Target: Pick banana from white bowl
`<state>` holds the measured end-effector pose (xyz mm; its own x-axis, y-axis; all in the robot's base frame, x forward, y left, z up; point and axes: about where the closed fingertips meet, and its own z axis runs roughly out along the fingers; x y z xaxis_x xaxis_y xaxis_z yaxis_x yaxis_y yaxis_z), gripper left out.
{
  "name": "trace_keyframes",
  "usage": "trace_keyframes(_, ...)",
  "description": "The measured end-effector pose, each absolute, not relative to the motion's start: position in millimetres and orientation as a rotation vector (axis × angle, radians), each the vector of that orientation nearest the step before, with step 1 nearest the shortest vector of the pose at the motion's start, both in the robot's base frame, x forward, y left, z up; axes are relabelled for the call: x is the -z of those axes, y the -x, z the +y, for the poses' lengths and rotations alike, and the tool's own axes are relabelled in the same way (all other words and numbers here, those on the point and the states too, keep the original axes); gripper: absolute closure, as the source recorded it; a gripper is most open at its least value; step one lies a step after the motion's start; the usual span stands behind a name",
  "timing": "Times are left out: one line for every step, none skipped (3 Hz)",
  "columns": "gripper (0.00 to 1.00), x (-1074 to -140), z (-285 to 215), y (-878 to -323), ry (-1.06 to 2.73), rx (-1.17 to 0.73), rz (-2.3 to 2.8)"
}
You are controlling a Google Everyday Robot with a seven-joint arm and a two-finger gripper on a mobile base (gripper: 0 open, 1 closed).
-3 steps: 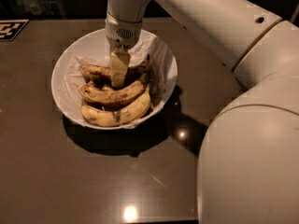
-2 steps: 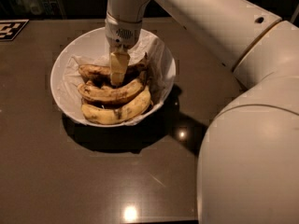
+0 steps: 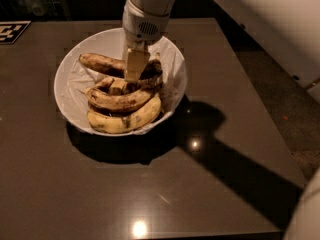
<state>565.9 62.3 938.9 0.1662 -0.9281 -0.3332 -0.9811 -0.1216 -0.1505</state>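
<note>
The white bowl (image 3: 70, 91), lined with crumpled white paper, stands on the dark table and holds at least four bananas. The darkest, slimmest banana (image 3: 100, 63) is at the back of the bowl. A brown-streaked banana (image 3: 122, 101) lies in the middle and a brighter yellow one (image 3: 125, 121) at the front. My gripper (image 3: 127, 79) reaches straight down into the bowl from above. It sits at the right part of the dark banana, touching the pile, and hides part of that banana.
The dark glossy table (image 3: 150, 194) carries the bowl's and arm's shadows to the right. Its right edge (image 3: 265, 119) drops to the floor. A black-and-white marker tag (image 3: 12, 31) lies at the far left. A pale part of the robot (image 3: 307, 209) shows at the lower right corner.
The arm's large elbow and forearm have swung partly out of the right side of the view. The gripper is rising, lifting the back banana off the others.
</note>
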Motion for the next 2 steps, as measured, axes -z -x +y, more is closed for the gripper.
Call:
trace_keyframes(1.0, -969.4, 53.1, -540.7, 2.102, -0.176, 1.75)
trace_keyframes(1.0, -998.0, 43.5, -508.1, 2.09, -0.099, 1.699)
